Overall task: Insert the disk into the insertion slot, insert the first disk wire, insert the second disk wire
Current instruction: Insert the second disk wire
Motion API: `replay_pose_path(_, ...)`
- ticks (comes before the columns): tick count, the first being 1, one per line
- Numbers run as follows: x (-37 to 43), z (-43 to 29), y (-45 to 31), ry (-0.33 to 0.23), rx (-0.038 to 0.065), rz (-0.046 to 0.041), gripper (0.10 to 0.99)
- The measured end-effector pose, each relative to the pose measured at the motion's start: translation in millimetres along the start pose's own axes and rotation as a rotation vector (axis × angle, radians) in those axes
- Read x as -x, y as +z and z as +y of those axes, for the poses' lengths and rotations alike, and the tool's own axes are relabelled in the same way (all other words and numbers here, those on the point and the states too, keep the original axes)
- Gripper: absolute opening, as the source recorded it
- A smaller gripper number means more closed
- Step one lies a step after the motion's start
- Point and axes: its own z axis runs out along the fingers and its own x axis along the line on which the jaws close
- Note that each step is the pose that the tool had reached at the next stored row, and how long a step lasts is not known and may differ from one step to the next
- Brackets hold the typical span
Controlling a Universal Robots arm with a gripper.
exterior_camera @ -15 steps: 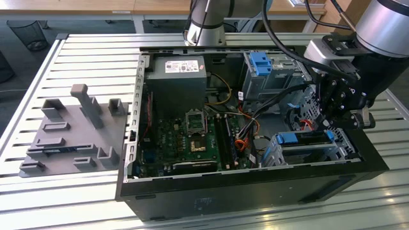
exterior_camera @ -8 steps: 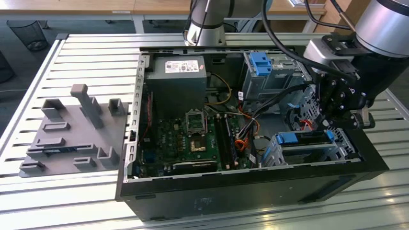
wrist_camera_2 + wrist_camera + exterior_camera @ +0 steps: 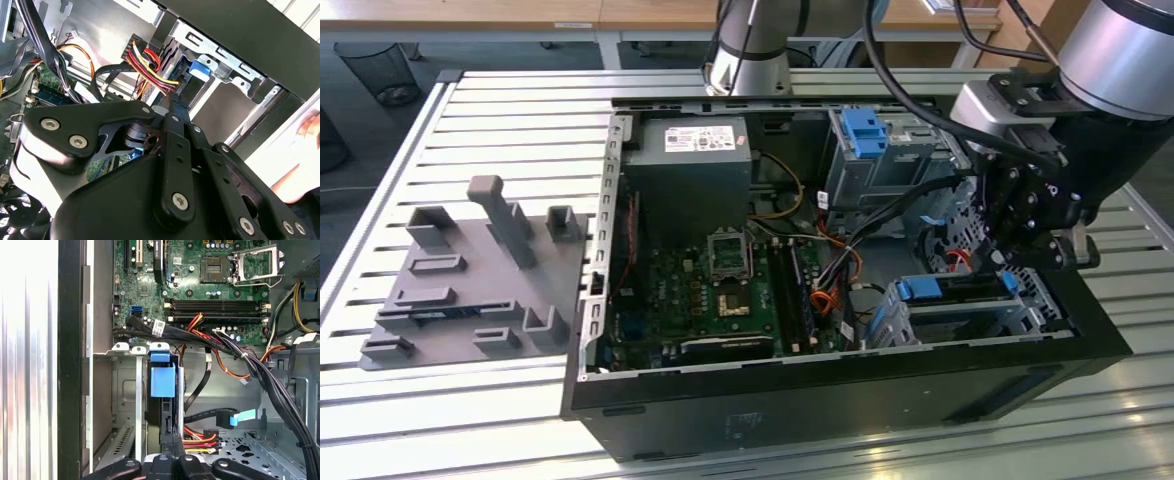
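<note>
The disk (image 3: 961, 289) is already sitting in the insertion slot (image 3: 911, 322), down in the corner of the open case (image 3: 827, 400) on the exterior view's right. The gripper (image 3: 171, 102) hangs right over that corner, fingers squeezed together close by the red-yellow-black disk wire (image 3: 149, 66), just beside the disk's blue carrier.

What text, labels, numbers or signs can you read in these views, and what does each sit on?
No text here can be quoted; each piece of print is too small or blurred.
White label on the grey power supply in the exterior view: print too small to read.
White tag on the black cable bundle in the first wrist view: blurred, unreadable.
Markings on the green motherboard: too small to read.
</note>
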Motion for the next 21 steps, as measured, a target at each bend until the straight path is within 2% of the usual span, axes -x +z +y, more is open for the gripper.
replay_pose_path(3,0.0,1.7,0.0,0.000,0.000,-0.0001,0.106)
replay_pose_path(5,-0.1,7.6,-0.1,0.000,-0.001,-0.0001,0.106)
replay_pose_path(10,-0.2,12.8,-0.2,0.000,-0.001,-0.0001,0.106)
replay_pose_path(16,2.4,13.5,-3.7,0.000,-0.001,-0.0015,0.106)
replay_pose_path(21,9.5,13.6,-8.3,0.000,-0.001,-0.0017,0.106)
